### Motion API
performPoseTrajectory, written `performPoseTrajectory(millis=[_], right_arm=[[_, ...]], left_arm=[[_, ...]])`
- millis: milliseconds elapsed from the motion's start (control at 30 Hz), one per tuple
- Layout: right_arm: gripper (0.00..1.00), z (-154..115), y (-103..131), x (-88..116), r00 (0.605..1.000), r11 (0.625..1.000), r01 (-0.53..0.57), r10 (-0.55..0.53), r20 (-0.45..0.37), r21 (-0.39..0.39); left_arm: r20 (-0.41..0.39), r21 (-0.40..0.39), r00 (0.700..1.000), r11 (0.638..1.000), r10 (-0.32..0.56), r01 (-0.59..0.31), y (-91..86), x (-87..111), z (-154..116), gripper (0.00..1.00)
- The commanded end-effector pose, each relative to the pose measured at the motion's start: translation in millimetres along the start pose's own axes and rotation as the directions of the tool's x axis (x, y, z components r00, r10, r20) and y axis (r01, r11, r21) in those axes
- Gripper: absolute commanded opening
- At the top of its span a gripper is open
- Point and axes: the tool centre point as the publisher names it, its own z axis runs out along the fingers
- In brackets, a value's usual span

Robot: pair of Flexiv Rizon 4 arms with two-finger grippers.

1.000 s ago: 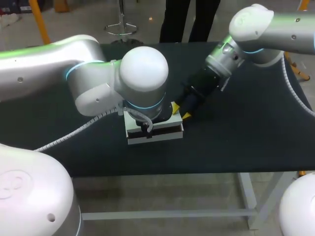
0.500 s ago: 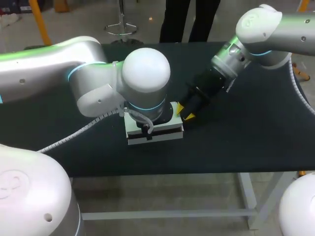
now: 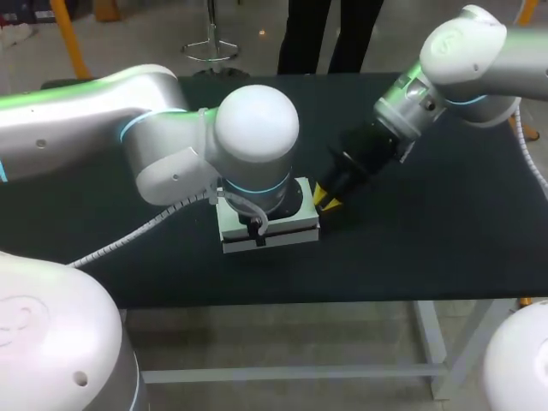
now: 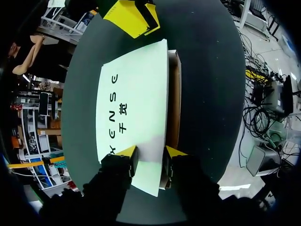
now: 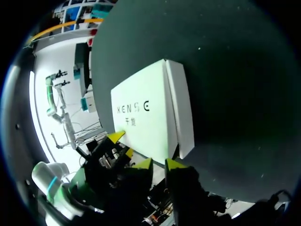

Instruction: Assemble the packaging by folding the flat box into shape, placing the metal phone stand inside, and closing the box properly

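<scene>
Box (image 3: 291, 229) mid-table (image 3: 411, 248), lid down, side edge looks unseated. L gripper (image 4: 149, 153) tips apart, straddling lid edge. R gripper (image 5: 159, 165) tips near-together, empty, beside box end. Advice: L presses steady, R nudges edge in squarely, gently.

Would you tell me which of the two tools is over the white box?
The left tool: its yellow tips straddle the white box's lid edge, while the right tool sits just off the box's corner.
</scene>
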Motion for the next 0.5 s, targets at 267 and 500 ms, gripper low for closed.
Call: performPoseTrajectory(millis=[267, 500], right_arm=[[0.00, 8.2, -12.2, 3.1, 0.999, 0.999, 0.020, -0.018, 0.042, -0.037], [0.00, 12.4, -15.5, 1.3, 0.998, 0.999, 0.030, -0.027, 0.056, -0.045]], left_arm=[[0.000, -0.011, 1.000, 1.000, -0.002, 0.002, -2.1, 1.7, 1.9, 0.40], [-0.002, -0.010, 1.000, 1.000, 0.001, -0.001, -2.0, 1.6, 1.2, 0.41]])
